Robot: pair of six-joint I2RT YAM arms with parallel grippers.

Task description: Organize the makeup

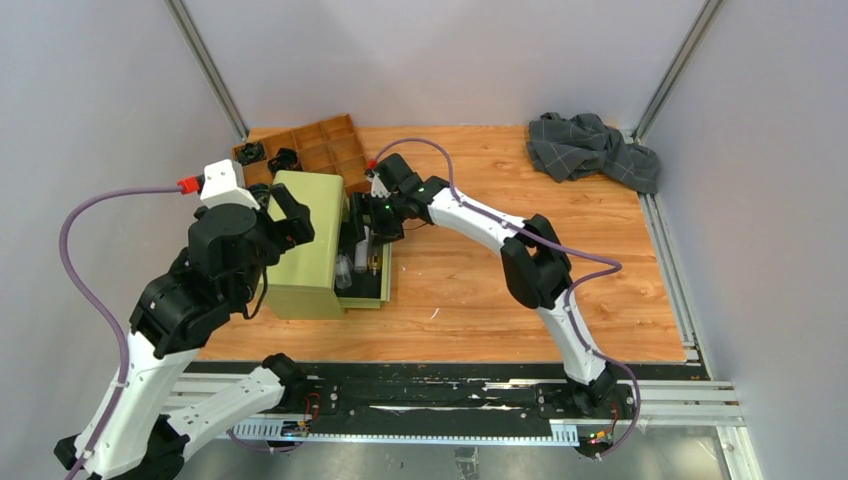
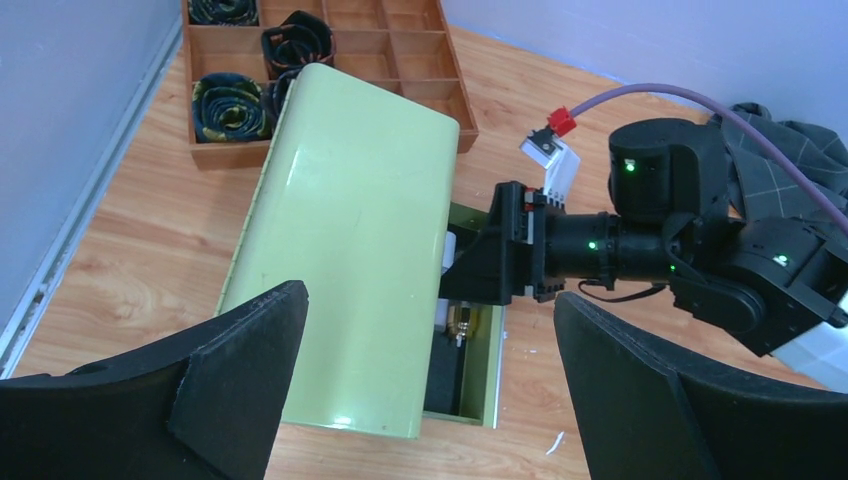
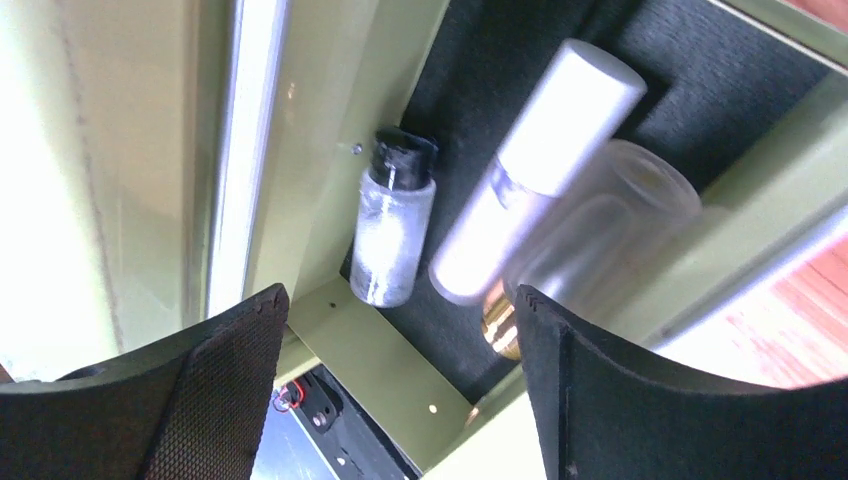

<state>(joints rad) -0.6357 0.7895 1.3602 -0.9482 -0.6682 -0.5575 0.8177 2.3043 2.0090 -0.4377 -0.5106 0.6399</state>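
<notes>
Surface: wooden table, grey walls | left gripper gaped wide, empty | right gripper stood parted above black-capped bottle

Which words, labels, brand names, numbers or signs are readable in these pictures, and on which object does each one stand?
No text can be read in any view.
black-capped bottle: no label visible on the side shown.
white-capped tube and clear tube: blurred, no print can be made out.
green case and wooden tray: plain surfaces, no writing shown.
</notes>
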